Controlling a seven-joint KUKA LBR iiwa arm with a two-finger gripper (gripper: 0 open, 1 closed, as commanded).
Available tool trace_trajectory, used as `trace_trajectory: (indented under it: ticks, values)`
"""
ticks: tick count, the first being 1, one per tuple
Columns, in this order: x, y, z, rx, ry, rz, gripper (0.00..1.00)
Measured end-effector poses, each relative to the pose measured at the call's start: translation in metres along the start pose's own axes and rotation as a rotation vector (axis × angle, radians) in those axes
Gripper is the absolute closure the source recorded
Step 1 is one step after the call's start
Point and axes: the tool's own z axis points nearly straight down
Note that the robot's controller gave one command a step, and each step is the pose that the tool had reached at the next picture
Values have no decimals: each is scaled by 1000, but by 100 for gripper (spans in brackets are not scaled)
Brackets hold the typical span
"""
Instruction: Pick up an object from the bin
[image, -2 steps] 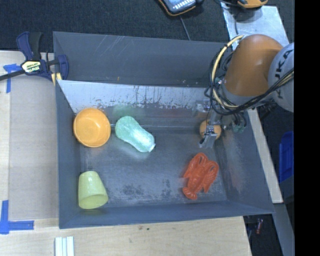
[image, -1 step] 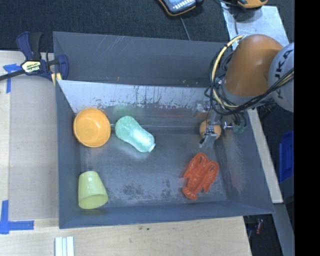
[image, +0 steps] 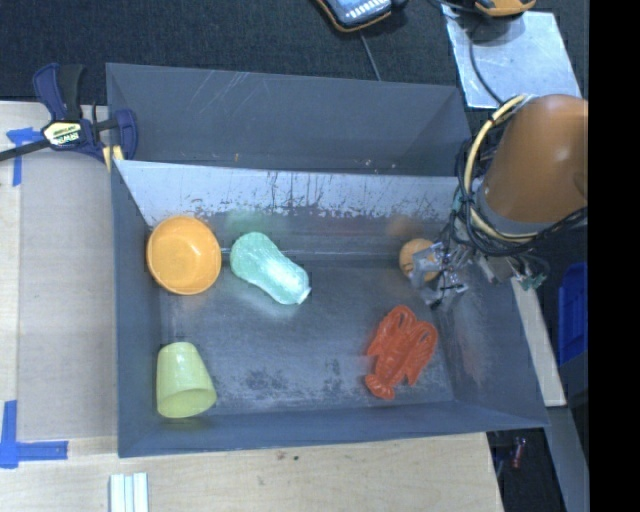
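My gripper (image: 443, 274) hangs low at the right side of the bin, close to the right wall, under the arm's orange cover. A small round orange-tan thing (image: 411, 254) lies right beside it on its left, partly hidden by the gripper. Just below and left of the gripper, on the bin floor, lies a red lobster-shaped toy (image: 400, 351). I cannot make out whether anything is in the gripper.
An orange bowl (image: 183, 256) sits at the left of the bin, with a pale teal ridged thing (image: 268, 267) next to it. A yellow-green cup (image: 184, 380) lies on its side in the front left corner.
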Motion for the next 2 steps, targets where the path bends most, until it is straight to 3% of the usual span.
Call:
trace_trajectory:
  ticks: [1, 2]
  values:
    - [0, 0, 0, 0, 0, 0, 100]
    - [13, -27, 58, -1, 2, -161, 100]
